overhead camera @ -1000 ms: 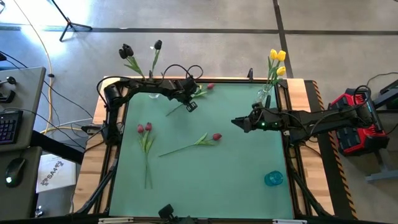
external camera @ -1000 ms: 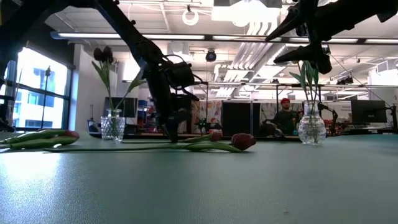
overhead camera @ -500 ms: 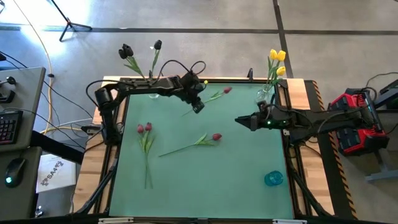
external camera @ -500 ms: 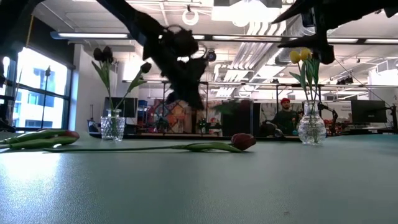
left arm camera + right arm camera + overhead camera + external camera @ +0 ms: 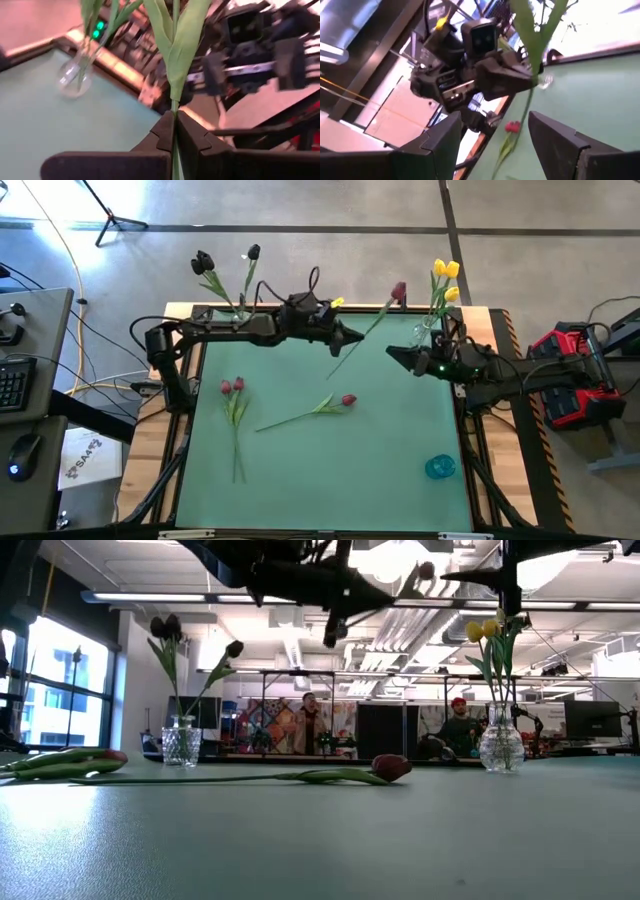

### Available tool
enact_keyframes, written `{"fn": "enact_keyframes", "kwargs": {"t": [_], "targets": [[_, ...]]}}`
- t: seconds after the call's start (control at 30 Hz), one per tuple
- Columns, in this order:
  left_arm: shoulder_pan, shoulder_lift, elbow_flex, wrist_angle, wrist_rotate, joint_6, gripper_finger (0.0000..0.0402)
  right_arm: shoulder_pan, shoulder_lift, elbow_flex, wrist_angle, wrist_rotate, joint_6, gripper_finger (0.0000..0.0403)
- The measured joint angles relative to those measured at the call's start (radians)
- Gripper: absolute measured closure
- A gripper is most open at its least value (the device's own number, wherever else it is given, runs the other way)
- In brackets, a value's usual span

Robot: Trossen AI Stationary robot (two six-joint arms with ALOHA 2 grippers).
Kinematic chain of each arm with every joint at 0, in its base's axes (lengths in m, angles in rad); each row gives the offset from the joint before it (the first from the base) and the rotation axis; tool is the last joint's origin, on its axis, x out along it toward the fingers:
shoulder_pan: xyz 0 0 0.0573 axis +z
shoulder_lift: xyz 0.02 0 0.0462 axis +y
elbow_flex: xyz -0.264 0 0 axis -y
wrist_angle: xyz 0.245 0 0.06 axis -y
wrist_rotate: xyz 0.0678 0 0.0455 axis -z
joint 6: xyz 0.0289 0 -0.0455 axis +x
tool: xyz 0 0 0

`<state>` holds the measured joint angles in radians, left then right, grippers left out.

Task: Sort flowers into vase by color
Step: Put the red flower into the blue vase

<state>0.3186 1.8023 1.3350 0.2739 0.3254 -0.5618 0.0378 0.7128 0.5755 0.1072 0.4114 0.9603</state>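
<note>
The dark left arm reached rightward along the table's far edge, raised above the surface, its two-finger left gripper (image 5: 352,337) clamped shut. The dark right arm stretched leftward from the right side, its right gripper (image 5: 394,354) about half open, facing the left one.

From above we see the green table (image 5: 300,470) evenly and softly lit, with only faint shadows, and a bright wash of light on the floor at the upper left of the frame. At table height the ceiling lights (image 5: 400,560) glare white at the top, the window (image 5: 50,680) at the left glows, and the arms read as dark silhouettes. Both wrist views are smeared; in the left one the vase (image 5: 75,80) and the background are out of focus.
</note>
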Motion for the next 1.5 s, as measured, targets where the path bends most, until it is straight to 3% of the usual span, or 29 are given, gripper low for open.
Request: {"fn": "enact_keyframes", "kwargs": {"t": [0.33,0.73,0.87,1.03,1.1,1.4,1.5], "targets": [[-0.073,0.000,0.000,0.108,-0.005,-0.048,0.0401,-0.069,0.024,0.000,0.083,-0.070,-0.126,0.0183],[-0.124,0.000,0.001,0.143,-0.013,-0.057,0.0401,-0.093,0.138,0.000,0.200,-0.180,-0.127,0.0188],[-0.131,0.000,0.001,0.139,-0.015,-0.056,0.0401,-0.093,0.146,0.000,0.212,-0.180,-0.123,0.0234],[-0.131,0.000,0.001,0.094,-0.043,-0.055,0.0401,-0.093,0.134,0.000,0.211,-0.181,-0.147,0.0357],[-0.131,-0.002,0.003,0.069,-0.057,-0.049,0.0400,-0.093,0.132,-0.001,0.200,-0.188,-0.178,0.0389],[-0.128,-0.001,0.002,0.007,-0.091,0.020,0.0345,-0.091,0.116,-0.001,0.006,-0.205,-0.174,0.0397],[-0.122,-0.001,0.002,-0.080,-0.107,0.041,0.0319,-0.091,0.086,0.042,-0.177,-0.205,-0.189,0.0400]]}}
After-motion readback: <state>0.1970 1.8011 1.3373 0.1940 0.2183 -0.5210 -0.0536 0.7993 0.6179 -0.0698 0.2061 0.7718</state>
